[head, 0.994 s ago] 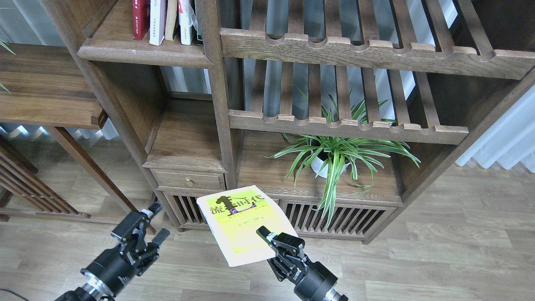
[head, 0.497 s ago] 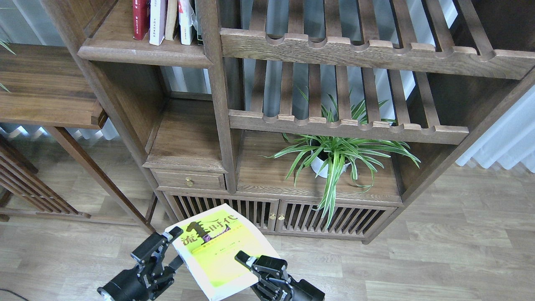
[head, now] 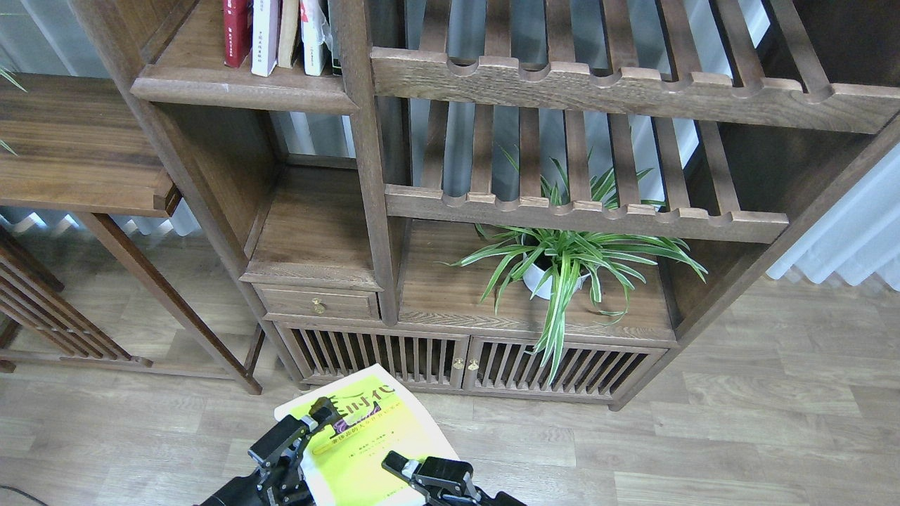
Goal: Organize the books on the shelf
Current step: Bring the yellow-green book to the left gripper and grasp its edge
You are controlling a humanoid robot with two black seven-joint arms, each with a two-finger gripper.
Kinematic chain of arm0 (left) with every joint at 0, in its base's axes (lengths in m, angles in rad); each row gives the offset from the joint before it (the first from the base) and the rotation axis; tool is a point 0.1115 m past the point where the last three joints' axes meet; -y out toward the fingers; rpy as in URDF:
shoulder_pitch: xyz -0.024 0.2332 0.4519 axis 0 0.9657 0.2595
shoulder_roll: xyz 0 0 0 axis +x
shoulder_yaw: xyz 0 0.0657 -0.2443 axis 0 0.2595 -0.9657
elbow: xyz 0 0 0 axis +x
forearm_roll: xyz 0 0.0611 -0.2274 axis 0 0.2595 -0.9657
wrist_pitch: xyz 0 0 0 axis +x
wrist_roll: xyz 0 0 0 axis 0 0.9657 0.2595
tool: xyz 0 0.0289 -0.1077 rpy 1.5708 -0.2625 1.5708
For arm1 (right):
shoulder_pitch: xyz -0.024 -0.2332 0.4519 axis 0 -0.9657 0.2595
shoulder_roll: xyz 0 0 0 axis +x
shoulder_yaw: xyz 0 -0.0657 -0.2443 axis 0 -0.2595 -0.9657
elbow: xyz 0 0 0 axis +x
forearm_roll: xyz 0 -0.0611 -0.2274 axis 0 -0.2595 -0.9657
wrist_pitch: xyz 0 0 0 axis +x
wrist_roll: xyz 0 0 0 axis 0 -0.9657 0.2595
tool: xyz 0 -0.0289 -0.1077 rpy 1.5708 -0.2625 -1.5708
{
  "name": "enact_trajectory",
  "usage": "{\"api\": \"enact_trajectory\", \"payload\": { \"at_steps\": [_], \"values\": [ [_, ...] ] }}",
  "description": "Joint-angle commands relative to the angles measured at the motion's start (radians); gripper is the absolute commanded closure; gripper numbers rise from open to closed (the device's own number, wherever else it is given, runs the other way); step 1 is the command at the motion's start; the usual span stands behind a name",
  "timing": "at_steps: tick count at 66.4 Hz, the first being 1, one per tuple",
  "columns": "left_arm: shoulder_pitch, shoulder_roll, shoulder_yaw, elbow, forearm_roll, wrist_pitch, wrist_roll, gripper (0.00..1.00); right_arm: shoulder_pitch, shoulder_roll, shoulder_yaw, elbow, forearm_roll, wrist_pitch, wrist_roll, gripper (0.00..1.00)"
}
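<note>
a: big dark brown wooden bookcase (head: 365, 211) fills the view; its solid shelf (head: 239, 88) at eleven o'clock holds a few upright spined books (head: 278, 35).

b: and at six o'clock, the yellow-green paperback with black chinese title (head: 365, 439), mid-carry i'd judge. right gripper (head: 415, 474) pinching its lower edge, left gripper (head: 302, 429) over its left margin, grip unclear.

a: next: close the left gripper on it too, still held low.

b: white potted spider plant (head: 562, 263) at three o'clock.

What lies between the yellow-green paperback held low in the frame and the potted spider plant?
In the head view, the slatted cabinet doors lie between the yellow-green paperback and the potted spider plant.
</note>
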Motion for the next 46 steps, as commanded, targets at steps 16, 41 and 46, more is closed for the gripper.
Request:
{"api": "enact_trajectory", "payload": {
  "at_steps": [16,41,46],
  "values": [
    [0.0,-0.032,0.007,0.04,0.001,0.0,-0.001,0.97,-0.012,-0.004,-0.007,-0.002,-0.006,0.0,-0.001,0.95],
    [0.032,-0.028,0.006,0.04,0.009,0.0,0.098,1.0,-0.016,-0.007,0.002,-0.002,-0.006,0.0,0.001,0.95],
    [0.035,-0.022,-0.006,0.04,0.018,0.0,0.098,1.0,-0.016,-0.007,0.008,-0.003,-0.006,0.0,0.002,0.93]
  ]
}}
